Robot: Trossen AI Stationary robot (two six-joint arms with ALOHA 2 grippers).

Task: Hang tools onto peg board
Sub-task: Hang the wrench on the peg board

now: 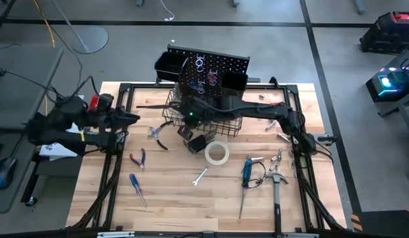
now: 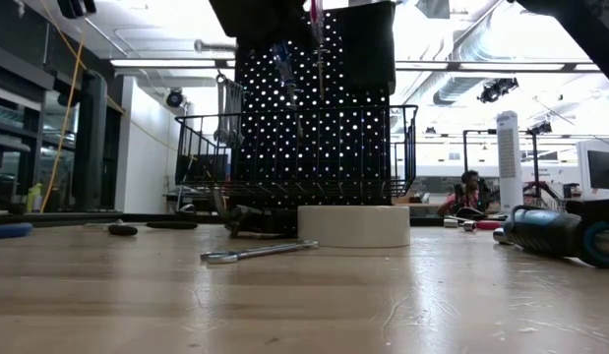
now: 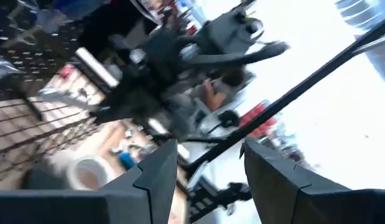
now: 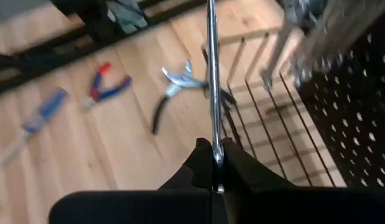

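The black peg board (image 1: 214, 69) stands at the table's far side, with its wire basket (image 1: 221, 125) in front of it. My right gripper (image 1: 181, 104) reaches across in front of the board from the right. It is shut on a slim silver wrench (image 4: 212, 74) that points toward the table's left, beside the basket (image 4: 273, 93). My left gripper (image 1: 133, 118) waits open over the left edge. On the table lie a white tape roll (image 1: 217, 153), a small wrench (image 1: 200, 176), a blue screwdriver (image 1: 137, 188), red pliers (image 1: 138, 158), black-handled pliers (image 1: 158, 137) and a hammer (image 1: 277, 192). My right gripper pinches the silver wrench near one end (image 4: 214, 158) between its two fingers (image 4: 239, 168). The wrench shows edge-on and sticks straight out ahead, along the fingers. It is lifted clear above the table, roughly level, pointing toward the table's left.
Two black bins (image 1: 170, 64) sit on the board, with tools hung between them. Small sockets (image 1: 277, 157) and a blue-handled tool (image 1: 247, 170) lie at the right. A dark object (image 1: 195, 142) sits in front of the basket. Bare wood (image 1: 178, 211) shows along the near edge.
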